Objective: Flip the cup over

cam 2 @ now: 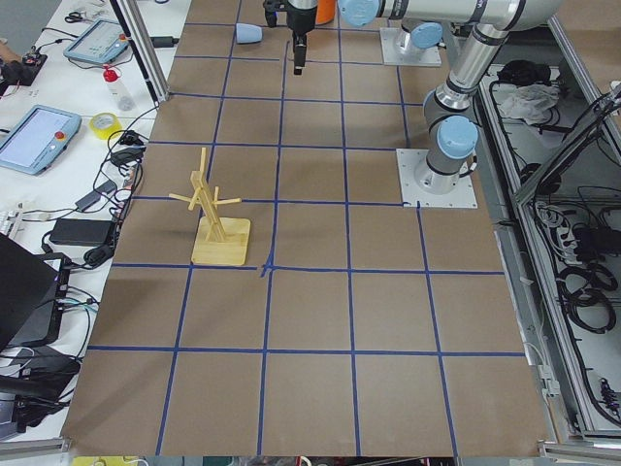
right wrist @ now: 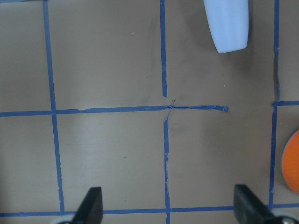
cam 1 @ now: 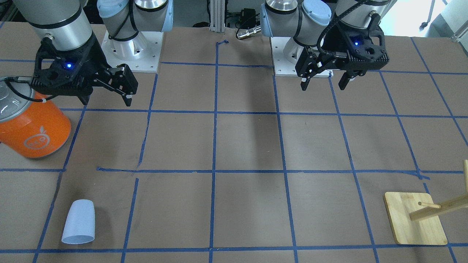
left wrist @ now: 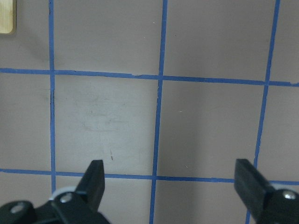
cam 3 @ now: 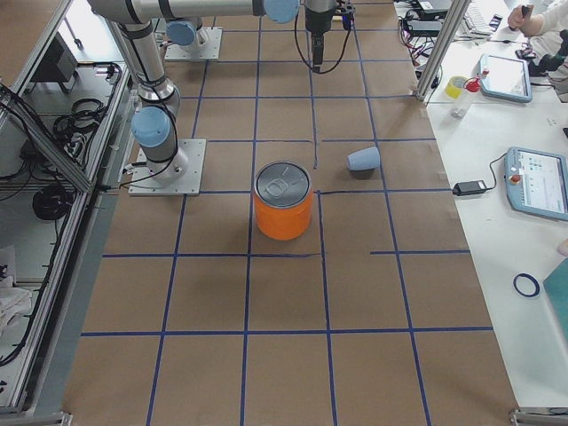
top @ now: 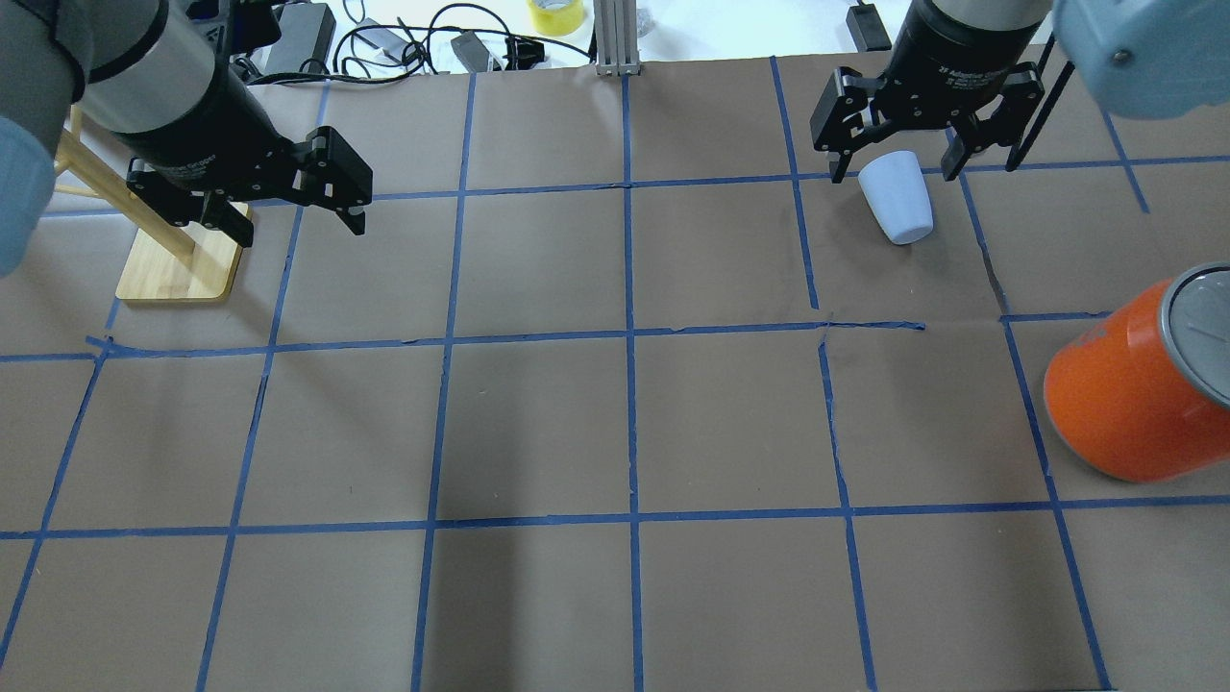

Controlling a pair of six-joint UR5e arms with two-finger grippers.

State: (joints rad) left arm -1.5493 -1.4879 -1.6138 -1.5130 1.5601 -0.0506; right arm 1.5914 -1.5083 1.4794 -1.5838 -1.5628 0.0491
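Note:
The cup [cam 1: 78, 223] is a small pale bluish-white tumbler lying on its side on the brown table, wide end pointing away from the robot. It also shows in the overhead view [top: 897, 197], the exterior right view [cam 3: 363, 160] and at the top of the right wrist view [right wrist: 226, 23]. My right gripper [cam 1: 106, 100] is open and empty, held high above the table, on the robot's side of the cup and apart from it [right wrist: 169, 205]. My left gripper [cam 1: 323, 87] is open and empty, raised over bare table [left wrist: 170, 182].
A big orange can [cam 1: 34, 128] with a silver top stands near the right arm, between robot and cup, toward the table's end. A wooden peg rack on a square base [cam 1: 413, 219] stands on the left arm's side. Blue tape lines grid the table.

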